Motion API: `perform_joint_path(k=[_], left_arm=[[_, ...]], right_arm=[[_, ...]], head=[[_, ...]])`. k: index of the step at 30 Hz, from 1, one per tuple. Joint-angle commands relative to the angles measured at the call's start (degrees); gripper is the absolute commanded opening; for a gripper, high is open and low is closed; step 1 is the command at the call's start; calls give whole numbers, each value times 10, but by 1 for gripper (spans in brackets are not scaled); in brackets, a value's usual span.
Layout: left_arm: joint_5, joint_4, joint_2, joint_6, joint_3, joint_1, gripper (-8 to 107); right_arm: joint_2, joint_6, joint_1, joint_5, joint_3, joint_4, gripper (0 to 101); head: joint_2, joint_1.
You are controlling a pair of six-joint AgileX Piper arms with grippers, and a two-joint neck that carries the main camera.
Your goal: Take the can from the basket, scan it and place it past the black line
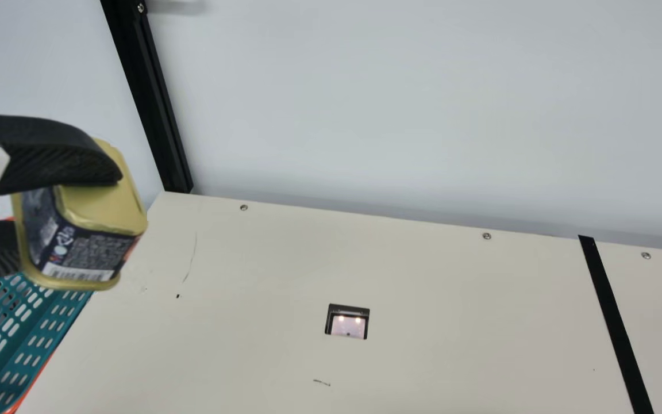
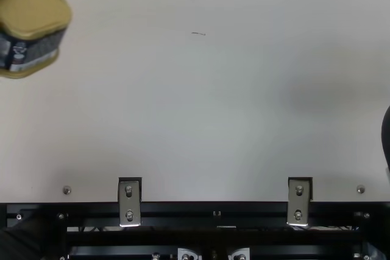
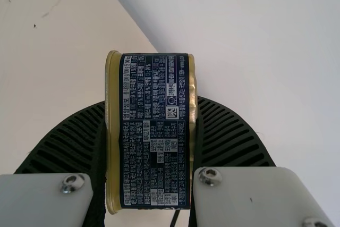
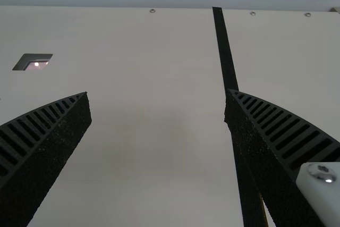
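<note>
Gold can (image 1: 87, 256); in left gripper (image 1: 68, 214)

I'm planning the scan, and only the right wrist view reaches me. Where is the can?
Observer: The can is in the left gripper, clamped between its two ribbed fingers.
Operator: Does a barcode show on it?
Observer: Yes, in the main view a barcode shows at the edge of the dark label, beside the gold rim.
</note>
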Motion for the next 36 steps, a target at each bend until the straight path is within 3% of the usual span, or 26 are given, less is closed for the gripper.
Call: perform_joint_path(k=[1,16,26,36], left_arm=[[0,-7,2,-11,-3,-2,10],[-7,-127,11,-60,-32,14,10],[-17,-223,7,-50,-33,58,10],[-16,-275,0,-24,-23,100,10]], right_arm=[[0,0,0,0,0,0,101],[0,0,0,0,0,0,101],[0,0,0,0,0,0,101],[0,0,0,0,0,0,101]], head=[[-5,-18],[-5,-18],[-5,-18],[-5,-18]])
